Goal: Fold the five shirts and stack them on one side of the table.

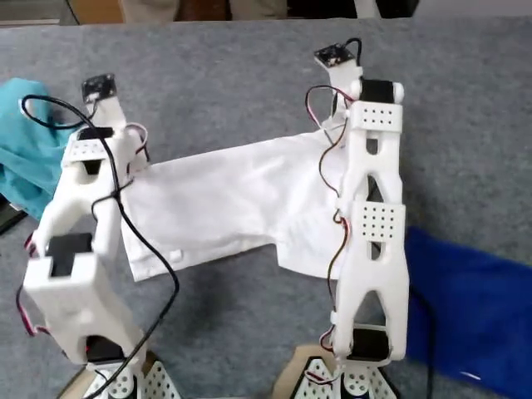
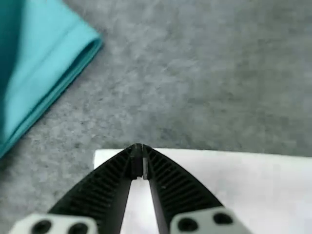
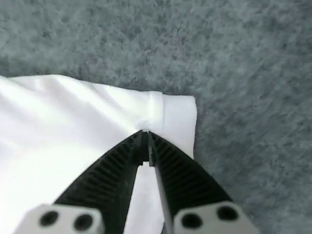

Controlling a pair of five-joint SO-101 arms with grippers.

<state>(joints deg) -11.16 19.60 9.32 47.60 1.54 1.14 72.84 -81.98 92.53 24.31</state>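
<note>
White shirt (image 1: pixel 233 204) lies spread flat on the grey table (image 1: pixel 249 75) between the two arms; its long axis runs across the table from side to side, tilted slightly, with the right end farther from the arm bases than the left; the right end is the wider one and reaches under the right arm.

Left gripper (image 2: pixel 139 157): fingers pressed together at the tips, holding nothing, just over the white shirt's straight far edge, near a corner; grey table lies beyond that edge.

Right gripper (image 3: pixel 145 144): fingers closed tip to tip on the white shirt, just inside a hemmed corner at the right far end; a seam line runs beside the tips.

Teal shirt (image 1: pixel 25 158) lies bunched at the table's left edge, near the left gripper but apart from the white shirt; blue shirt (image 1: pixel 474 307) lies at the right near side, just beside the right arm.
</note>
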